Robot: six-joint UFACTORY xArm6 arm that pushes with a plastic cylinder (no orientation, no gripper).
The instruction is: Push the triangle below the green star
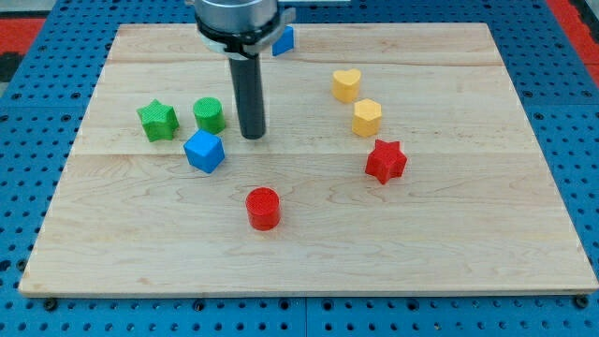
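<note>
text: none I can read | labels: none | numbers: none | blocks and board: unmarked from my view

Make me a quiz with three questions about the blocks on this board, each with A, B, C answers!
1. Where is the green star?
A. near the view's left side
B. near the view's bottom right corner
C. on top of the red star

2. How many yellow blocks are there?
A. none
B. two
C. five

3. What is my tip doing?
A. pressing on the red cylinder
B. standing just right of the green cylinder
C. touching the yellow heart

Answers:
1. A, it sits left of the green cylinder.
2. B, the yellow heart and the yellow hexagon.
3. B, the red cylinder lies apart, toward the view's bottom.
</note>
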